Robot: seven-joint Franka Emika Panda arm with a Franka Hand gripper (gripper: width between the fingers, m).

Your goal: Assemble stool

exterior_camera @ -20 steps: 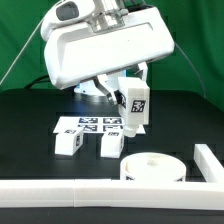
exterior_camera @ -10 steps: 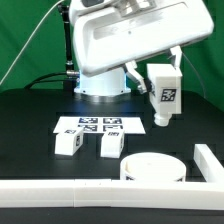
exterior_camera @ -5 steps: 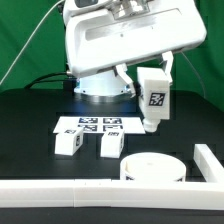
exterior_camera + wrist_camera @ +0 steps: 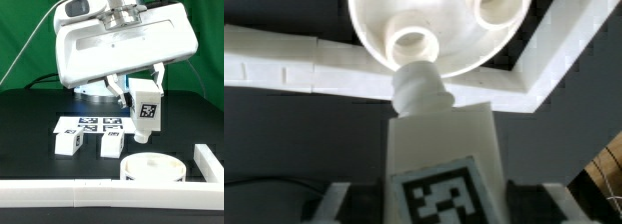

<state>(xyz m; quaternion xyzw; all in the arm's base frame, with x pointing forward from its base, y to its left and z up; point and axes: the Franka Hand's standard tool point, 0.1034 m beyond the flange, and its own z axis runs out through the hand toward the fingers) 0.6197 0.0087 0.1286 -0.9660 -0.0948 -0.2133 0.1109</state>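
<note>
My gripper (image 4: 147, 98) is shut on a white stool leg (image 4: 146, 112) with a square tag and holds it tilted in the air, just above the round white seat disc (image 4: 152, 167). In the wrist view the leg (image 4: 441, 150) runs up from between my fingers (image 4: 335, 202), and its rounded tip (image 4: 420, 88) points at a hole in the seat (image 4: 441, 25). Tip and seat stay apart. Two more tagged legs (image 4: 68, 143) (image 4: 110, 146) lie on the black table, toward the exterior view's left of the seat.
The marker board (image 4: 90, 125) lies flat behind the two loose legs. A long white rail (image 4: 60, 190) borders the table's front and turns up along the exterior view's right side (image 4: 207, 160), close to the seat.
The arm has carried the held leg toward the exterior view's right and then partly back, to a spot above the seat. The loose legs and seat have not moved.
</note>
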